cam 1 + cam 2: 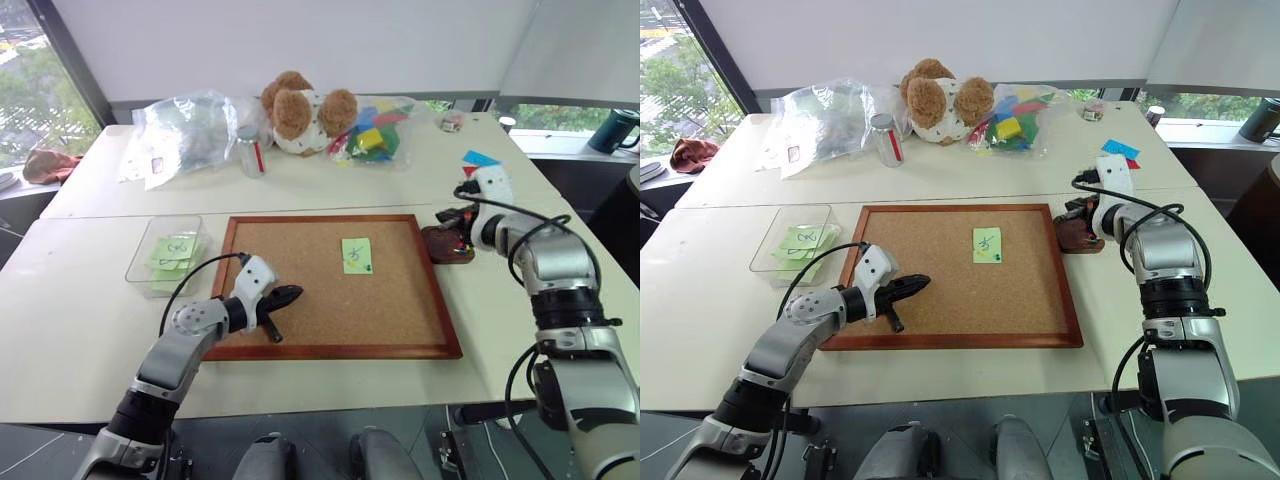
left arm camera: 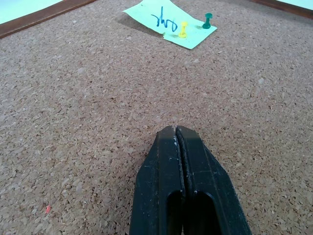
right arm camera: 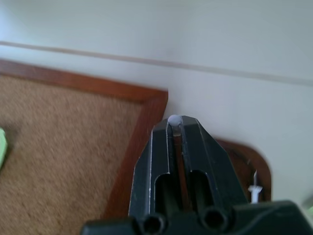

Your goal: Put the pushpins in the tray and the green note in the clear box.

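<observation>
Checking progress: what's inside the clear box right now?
The clear box holds several green sticky notes, the top one with a scribble. Anything beneath the stack is covered.

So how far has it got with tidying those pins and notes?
Partway. Green notes already lie in the clear box, and a white pin lies in the tray. The right tool is shut on a white pushpin above the tray. One green note remains on the corkboard with a yellow pin and a green pin.
</observation>
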`<state>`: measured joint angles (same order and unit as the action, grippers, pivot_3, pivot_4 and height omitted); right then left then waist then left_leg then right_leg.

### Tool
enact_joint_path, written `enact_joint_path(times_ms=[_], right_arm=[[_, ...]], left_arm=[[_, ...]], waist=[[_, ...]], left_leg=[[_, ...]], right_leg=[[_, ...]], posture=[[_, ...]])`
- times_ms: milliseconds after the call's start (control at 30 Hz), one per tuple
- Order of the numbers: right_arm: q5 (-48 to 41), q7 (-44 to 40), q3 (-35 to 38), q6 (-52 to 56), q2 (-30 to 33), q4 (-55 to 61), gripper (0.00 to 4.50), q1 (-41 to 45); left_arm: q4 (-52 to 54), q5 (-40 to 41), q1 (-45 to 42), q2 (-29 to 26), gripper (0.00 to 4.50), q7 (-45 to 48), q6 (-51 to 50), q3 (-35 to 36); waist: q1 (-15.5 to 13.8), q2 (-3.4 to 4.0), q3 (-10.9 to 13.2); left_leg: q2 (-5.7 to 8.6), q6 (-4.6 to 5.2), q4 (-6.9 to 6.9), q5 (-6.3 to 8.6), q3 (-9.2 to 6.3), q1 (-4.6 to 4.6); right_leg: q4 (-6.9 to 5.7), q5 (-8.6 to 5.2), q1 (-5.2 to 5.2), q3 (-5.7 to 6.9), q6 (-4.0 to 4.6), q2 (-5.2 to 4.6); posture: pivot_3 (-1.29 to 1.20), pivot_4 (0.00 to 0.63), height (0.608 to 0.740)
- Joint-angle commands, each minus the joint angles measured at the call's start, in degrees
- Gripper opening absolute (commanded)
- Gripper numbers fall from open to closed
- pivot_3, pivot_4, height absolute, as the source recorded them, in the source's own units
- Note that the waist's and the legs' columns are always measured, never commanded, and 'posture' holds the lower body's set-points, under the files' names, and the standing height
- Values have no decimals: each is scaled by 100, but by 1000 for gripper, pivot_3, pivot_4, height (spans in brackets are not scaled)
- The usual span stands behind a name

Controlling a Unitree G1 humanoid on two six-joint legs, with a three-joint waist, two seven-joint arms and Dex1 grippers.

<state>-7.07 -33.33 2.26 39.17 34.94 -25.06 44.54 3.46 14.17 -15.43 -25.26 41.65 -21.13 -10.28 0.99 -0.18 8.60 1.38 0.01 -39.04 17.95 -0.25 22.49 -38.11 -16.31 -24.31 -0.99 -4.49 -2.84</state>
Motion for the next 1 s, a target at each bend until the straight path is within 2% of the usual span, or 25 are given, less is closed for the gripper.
enact_joint_path(times_ms=[33,233,333,400,433,567,833,1000], right_arm=[[64,-29,15,-214,58,-95,28,6],[102,-19,19,-329,46,-351,28,-92],[75,-47,31,-324,25,-394,1012,-130],[71,-39,47,-331,32,-388,1826,-166],[70,-36,53,-323,38,-376,2422,-173],[53,-40,85,-282,87,-281,4195,-160],[-73,-219,155,-149,166,178,4195,-68],[-312,-763,-52,157,213,1244,4195,-308]], left_arm=[[-213,-170,188,-91,0,45,-224,-132],[-206,-177,199,-98,0,38,-216,-128],[-223,-180,189,-103,0,45,-206,-126],[-223,-183,182,-104,0,45,-201,-131],[-230,-182,178,-108,0,51,-197,-129],[-239,-169,167,-114,0,66,-194,-118],[-250,-160,154,-93,0,76,-185,-129],[-271,-162,139,-73,0,73,-172,-129]], waist=[[-4,0,0],[-8,1,-1],[-2,2,-2],[-4,3,-2],[-6,2,-2],[-1,3,-2],[0,3,-2],[-11,4,-2]], left_leg=[[0,0,0,0,0,0],[0,0,0,0,0,0],[0,0,0,0,0,-1],[0,0,0,0,0,-1],[0,0,0,0,0,-1],[0,0,0,0,0,-1],[-1,0,1,0,0,-2],[-1,1,1,1,-1,-2]], right_leg=[[0,0,0,0,0,0],[1,0,1,0,0,0],[0,0,1,0,0,0],[0,0,2,0,0,0],[1,0,2,0,0,0],[1,0,2,0,0,0],[1,0,2,-1,0,0],[1,0,2,0,0,0]], posture=[[0,150,740],[0,150,740],[0,150,740],[0,150,740],[0,150,740],[0,150,740],[0,150,740],[0,150,740]])
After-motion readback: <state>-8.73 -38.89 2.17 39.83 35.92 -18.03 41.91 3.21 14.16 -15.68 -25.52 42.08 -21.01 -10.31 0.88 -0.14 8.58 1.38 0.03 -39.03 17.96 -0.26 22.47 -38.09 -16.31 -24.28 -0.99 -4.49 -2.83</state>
